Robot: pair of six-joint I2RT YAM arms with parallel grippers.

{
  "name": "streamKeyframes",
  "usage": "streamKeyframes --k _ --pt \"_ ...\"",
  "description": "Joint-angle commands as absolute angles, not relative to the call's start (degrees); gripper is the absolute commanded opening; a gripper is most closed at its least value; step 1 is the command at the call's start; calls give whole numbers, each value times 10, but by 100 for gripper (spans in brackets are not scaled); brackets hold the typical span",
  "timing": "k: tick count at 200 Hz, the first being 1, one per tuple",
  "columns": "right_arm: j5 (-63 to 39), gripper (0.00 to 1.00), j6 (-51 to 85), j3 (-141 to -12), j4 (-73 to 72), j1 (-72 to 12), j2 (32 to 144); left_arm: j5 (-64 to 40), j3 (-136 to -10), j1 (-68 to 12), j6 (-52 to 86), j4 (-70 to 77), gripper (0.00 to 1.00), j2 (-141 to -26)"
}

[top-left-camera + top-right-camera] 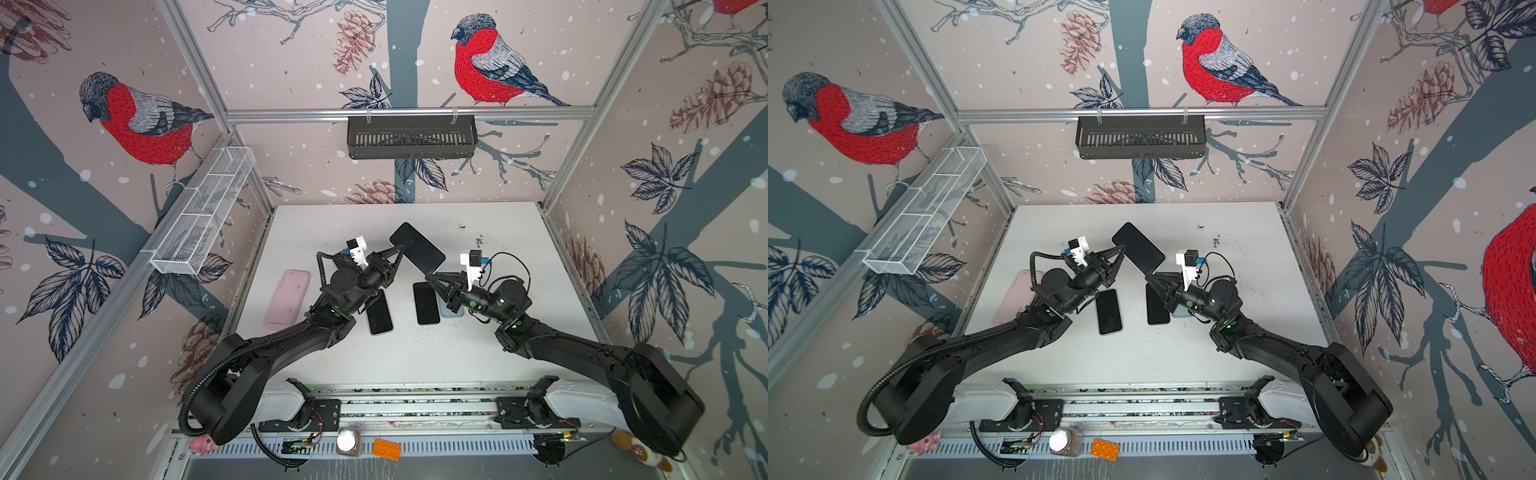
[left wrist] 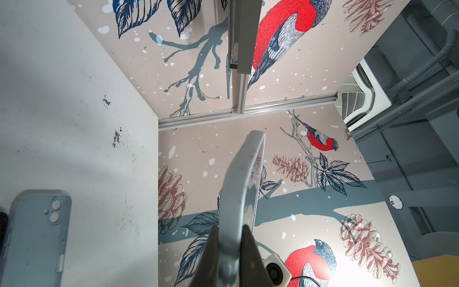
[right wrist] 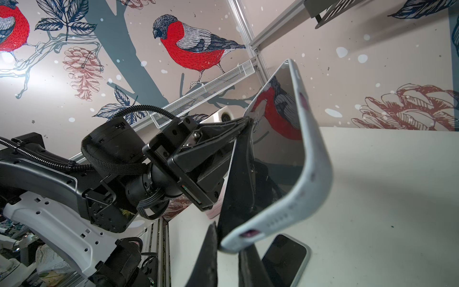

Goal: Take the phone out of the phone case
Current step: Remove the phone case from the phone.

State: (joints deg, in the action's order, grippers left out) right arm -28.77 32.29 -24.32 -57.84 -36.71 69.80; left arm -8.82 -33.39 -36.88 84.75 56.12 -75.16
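A phone (image 1: 417,248) (image 1: 1138,248) with a dark screen sits in a pale grey phone case (image 3: 313,159) and is held tilted above the table in both top views. My left gripper (image 1: 401,248) (image 2: 229,238) is shut on one long edge of the case (image 2: 244,186). My right gripper (image 1: 428,274) (image 3: 227,243) is shut on the case's lower corner. In the right wrist view the glossy screen (image 3: 280,139) reflects the bird wallpaper, and the left gripper (image 3: 244,124) pinches the far edge.
On the white table (image 1: 498,332) lie two bare black phones (image 1: 379,316) (image 1: 426,303), an empty pink case (image 1: 286,299) at the left and a light blue case (image 2: 37,236) under the right arm. A white wire basket (image 1: 203,216) and a black basket (image 1: 411,137) hang on the walls.
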Motion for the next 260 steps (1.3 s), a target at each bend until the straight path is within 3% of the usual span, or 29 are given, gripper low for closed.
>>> streamKeyframes --k 1,97,175,188,215,260 --pt "-216 16 253 -243 -513 -366 702 -149 -342 -377 863 603 0 -753" --pt "-163 21 217 -240 -505 -367 710 -157 -353 -377 869 609 0 -773" --pt "-57 23 188 -253 -464 -384 730 -162 -355 -379 871 610 0 -773" --pt "-59 28 194 -246 -465 -380 720 -162 -354 -377 868 606 0 -773" --pt "-86 51 219 -217 -439 -359 637 -168 -349 -371 864 601 0 -768" --pt "-241 67 366 -185 -371 -218 493 -196 -338 -346 844 604 0 -768"
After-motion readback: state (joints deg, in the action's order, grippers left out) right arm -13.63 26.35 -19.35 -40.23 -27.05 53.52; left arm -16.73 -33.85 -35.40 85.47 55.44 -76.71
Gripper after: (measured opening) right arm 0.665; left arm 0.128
